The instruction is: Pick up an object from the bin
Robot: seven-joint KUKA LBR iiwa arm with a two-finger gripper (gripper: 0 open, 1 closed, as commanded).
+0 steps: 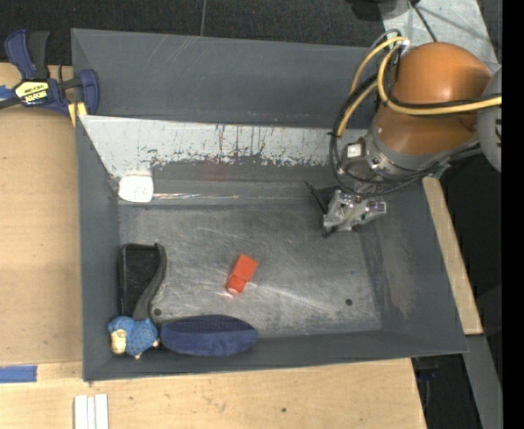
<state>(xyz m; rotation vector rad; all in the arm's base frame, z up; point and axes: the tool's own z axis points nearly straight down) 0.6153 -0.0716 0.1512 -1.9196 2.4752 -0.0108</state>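
Five small things lie in the grey bin (226, 79), none of them under the gripper (351, 213). The gripper hangs low over bare floor at the right rear, near the back wall. Whether it is open or closed I cannot tell from this angle, though nothing appears to be held in it.

Nearest to it is a small red block (240, 273), lying alone and slightly tilted mid-floor, toward the front and left of the gripper. It looks rigid and light, probably plastic or wood, with flat faces that should not slip much. In my judgement the best hold is across its two long sides, at the middle, with the jaws turned to match its tilt.

The rest sit farther off. A white piece (137, 188) lies at the left rear. A black object (141, 280) lies at the left, and below it a blue plush toy (132, 336) touches a dark blue pouch (208, 335) along the front wall. Those last two look soft and would give under a pinch.
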